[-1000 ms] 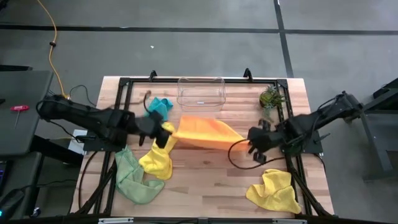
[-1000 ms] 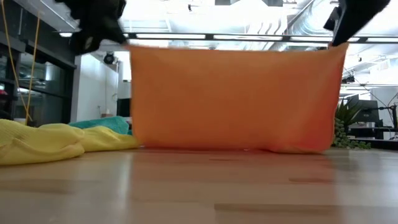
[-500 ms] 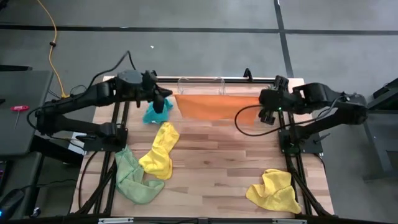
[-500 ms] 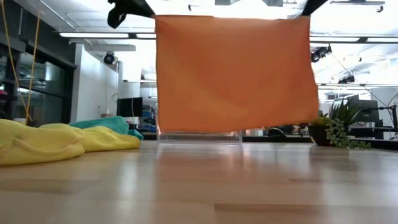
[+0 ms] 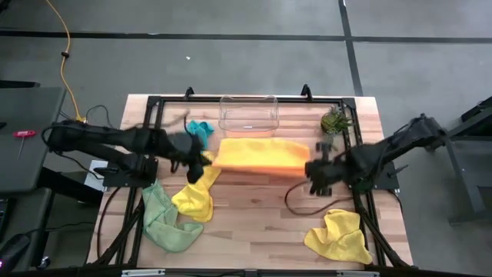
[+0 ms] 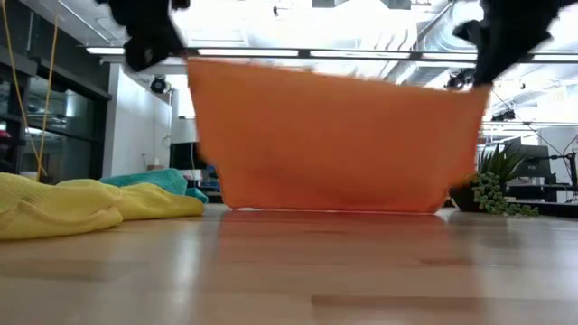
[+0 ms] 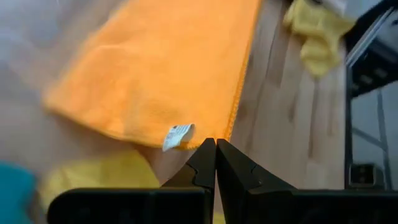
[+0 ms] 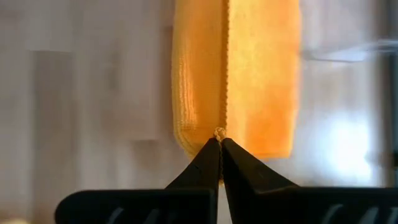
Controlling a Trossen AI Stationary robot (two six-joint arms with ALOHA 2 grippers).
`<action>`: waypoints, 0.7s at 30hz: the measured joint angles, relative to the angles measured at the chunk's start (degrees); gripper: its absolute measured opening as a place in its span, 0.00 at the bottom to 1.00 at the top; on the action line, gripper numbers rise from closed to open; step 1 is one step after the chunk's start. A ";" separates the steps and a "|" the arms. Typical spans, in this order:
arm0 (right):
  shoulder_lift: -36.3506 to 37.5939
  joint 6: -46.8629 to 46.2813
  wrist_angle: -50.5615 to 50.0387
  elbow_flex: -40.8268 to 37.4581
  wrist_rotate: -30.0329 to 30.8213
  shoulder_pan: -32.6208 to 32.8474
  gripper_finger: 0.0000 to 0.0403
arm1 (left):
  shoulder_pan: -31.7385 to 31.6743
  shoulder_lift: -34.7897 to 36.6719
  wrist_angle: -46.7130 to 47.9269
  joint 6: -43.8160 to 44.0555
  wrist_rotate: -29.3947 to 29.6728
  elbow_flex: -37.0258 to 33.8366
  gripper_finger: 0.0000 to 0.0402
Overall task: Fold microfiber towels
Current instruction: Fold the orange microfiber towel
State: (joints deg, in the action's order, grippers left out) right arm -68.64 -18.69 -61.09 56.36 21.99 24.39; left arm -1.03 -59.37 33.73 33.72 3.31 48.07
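Five microfiber towels are out on the wooden desk (image 5: pixel 254 219): two yellow, one orange, one teal and one light green. The orange towel (image 5: pixel 261 156) hangs stretched between the two arms near the middle of the desk, just in front of the clear plastic bin (image 5: pixel 248 115); from table height it reads as a wide, plain sheet with its top edge sloping a little down toward the right and its lower edge at or just above the wood, which of the two I cannot tell. The left claw (image 5: pixel 201 158) is clenched on one top corner, fingers pressed together right by the small white label (image 7: pixel 179 134) sewn into the hem. The right claw (image 5: pixel 314 171) is pinched tight on the opposite corner, where the cloth shows doubled over along its stitched edge. One yellow towel (image 5: pixel 197 188) lies crumpled just below the left claw, touching the light green towel (image 5: pixel 164 219) bunched toward the desk's front left. The second yellow towel (image 5: pixel 339 237) sits heaped at the front right, well apart from the rest. The teal towel (image 5: pixel 201 129) is half hidden behind the left arm, beside the bin. A single small potted plant (image 5: pixel 335 121) stands at the back right. Both claws are blurred, so finer detail there is hard to make out.
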 joint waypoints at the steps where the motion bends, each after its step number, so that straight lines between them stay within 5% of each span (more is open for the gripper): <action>1: -0.99 -1.74 2.57 -1.65 -1.11 1.47 0.00 | 1.75 -0.25 -1.44 2.78 0.24 -2.13 0.00; 11: -11.51 -11.52 14.45 -4.68 -12.23 10.11 0.00 | 10.85 -6.79 -22.20 25.76 0.40 -15.60 0.00; 21: -10.22 -26.18 6.07 -4.69 -7.28 4.20 0.00 | -1.08 -7.68 -25.11 20.32 1.70 -15.56 0.00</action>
State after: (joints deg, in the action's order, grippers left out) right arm -78.86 -44.87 -55.02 51.67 14.72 28.59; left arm -2.11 -67.05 8.62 54.04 5.02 32.51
